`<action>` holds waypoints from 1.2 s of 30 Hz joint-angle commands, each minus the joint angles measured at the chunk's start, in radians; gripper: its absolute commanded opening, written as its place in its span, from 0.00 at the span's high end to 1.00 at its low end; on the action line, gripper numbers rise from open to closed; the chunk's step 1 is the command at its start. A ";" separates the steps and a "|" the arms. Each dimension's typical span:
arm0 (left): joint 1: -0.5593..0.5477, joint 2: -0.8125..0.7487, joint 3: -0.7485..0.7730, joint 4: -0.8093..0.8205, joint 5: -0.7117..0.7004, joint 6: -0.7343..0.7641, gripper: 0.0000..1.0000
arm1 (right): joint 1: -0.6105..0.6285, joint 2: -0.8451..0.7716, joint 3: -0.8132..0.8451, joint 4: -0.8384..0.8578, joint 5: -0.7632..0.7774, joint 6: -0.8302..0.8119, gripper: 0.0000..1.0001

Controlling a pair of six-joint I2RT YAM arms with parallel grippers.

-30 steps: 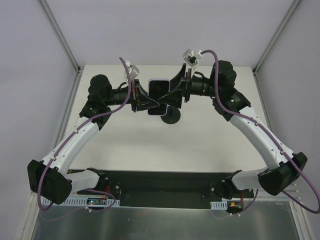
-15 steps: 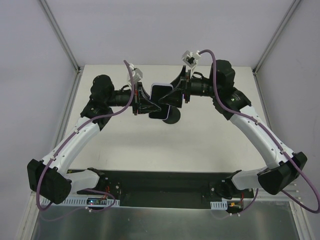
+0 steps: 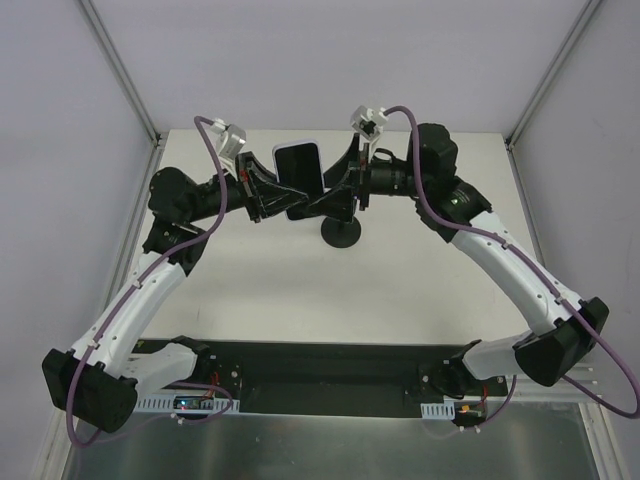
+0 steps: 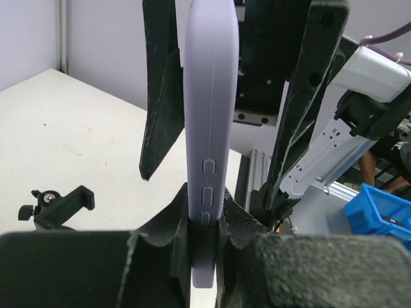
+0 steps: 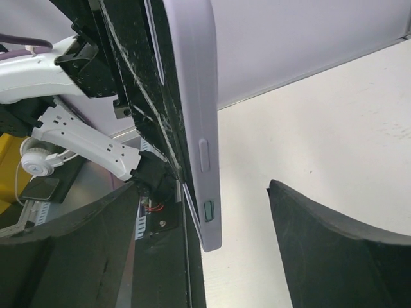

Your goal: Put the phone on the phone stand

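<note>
Where the left arm reaches up from the near-left corner of the table, its left gripper is closed on the lower end of the phone. It holds the phone in the air over the far middle of the tabletop. In the top view the glossy black screen faces up toward the camera, with a pale rim around it. The phone's near end shows below the black fingers.

The left wrist view shows the phone edge-on, with a pale lilac side and three side buttons. It is pinched at its base between the two padded fingers of the left gripper. Low on the left of that view, the small clamp head of the phone stand sits apart from the phone, with white table behind it.

In the top view, the phone stand sits on the table just right of the phone and a little nearer. Its round black base lies flat, and its rod rises into the cluster of fingers, where its top is hidden.

Further right, the right gripper comes in from the opposite side with its jaws spread wide. In the right wrist view, the phone hangs between the fingers of the right gripper. One finger stands clear of it, with open table showing in the gap. I cannot tell whether the other one touches. The right arm runs back to the near-right corner.
</note>
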 commanded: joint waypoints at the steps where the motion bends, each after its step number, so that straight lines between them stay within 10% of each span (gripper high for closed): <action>1: 0.029 -0.062 -0.012 0.228 -0.011 -0.131 1.00 | 0.033 0.020 0.023 0.111 -0.036 0.003 0.24; 9: 0.055 -0.058 -0.032 0.344 -0.001 -0.243 1.00 | 0.054 0.054 -0.011 0.310 -0.127 0.109 0.58; 32: 0.075 -0.024 -0.038 0.386 0.011 -0.307 1.00 | 0.079 0.090 -0.014 0.405 -0.070 0.167 0.58; 36: 0.075 -0.024 -0.039 0.384 0.009 -0.309 1.00 | 0.077 0.103 0.001 0.410 -0.107 0.179 0.84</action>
